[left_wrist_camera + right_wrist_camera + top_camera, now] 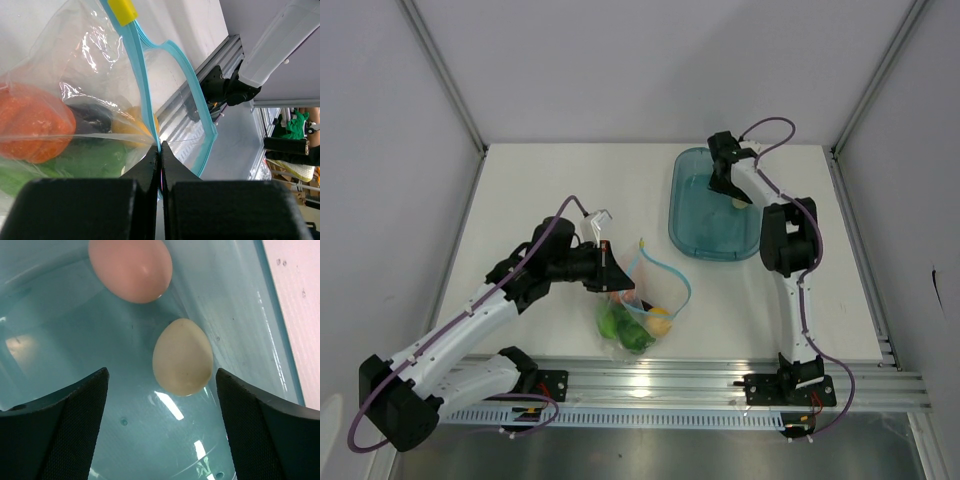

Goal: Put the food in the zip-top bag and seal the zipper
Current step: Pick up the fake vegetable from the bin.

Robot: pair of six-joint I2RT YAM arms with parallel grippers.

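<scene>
Top external: shows most food already inside the zip-top bag (pixel 638 300), lower centre, with tomato (pixel 32 122), lemon (pixel 660 322) and green pieces (pixel 620 325). Finds the left gripper (pixel 613 272) clamped on its mouth edge, zipper (pixel 187 75) gaping, unsealed. Leaves the pale egg (pixel 182 356) in the teal tray (pixel 700 225), upper right, straddled untouched by the spread-apart right gripper (pixel 725 185).

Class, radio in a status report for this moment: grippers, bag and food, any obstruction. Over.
Left gripper shut on zipper of bag, mouth open. Right gripper open over pale egg in teal tray. Nothing blocking egg.
</scene>
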